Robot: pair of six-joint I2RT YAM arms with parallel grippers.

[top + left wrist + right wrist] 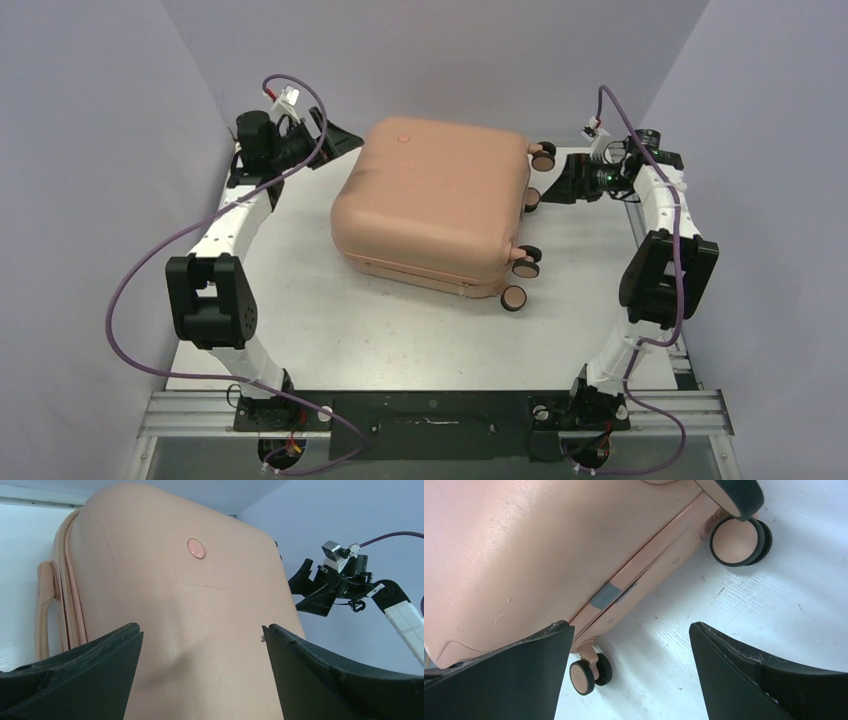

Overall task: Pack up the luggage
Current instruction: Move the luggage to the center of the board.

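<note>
While the suitcase (430,205) is lying shut on its broad side on the white table (330,330), somewhat toward the far edge, it is being flanked by both arms. In the overhead view the left gripper (335,140) is being held near its far left corner and the right gripper (562,185) just beside its wheeled end. All four wheels (515,297) are being shown there, sticking out toward the right. Whether either tool is touching the shell cannot be told from above. More is being given by the left wrist camera: the jaws are being held wide apart with nothing clamped between them. The pink shell is filling the space ahead, and its round dot (196,548) is being seen high on the surface. A pink handle (45,605) is being shown along the left edge, a part hidden from the overhead camera, and the other arm's tool is also being caught at the far side. By the right wrist camera the jaws are likewise being shown spread and empty. The closed seam (649,555), a small grey patch (605,596) on it and two wheels resting on the table are being shown there.
</note>
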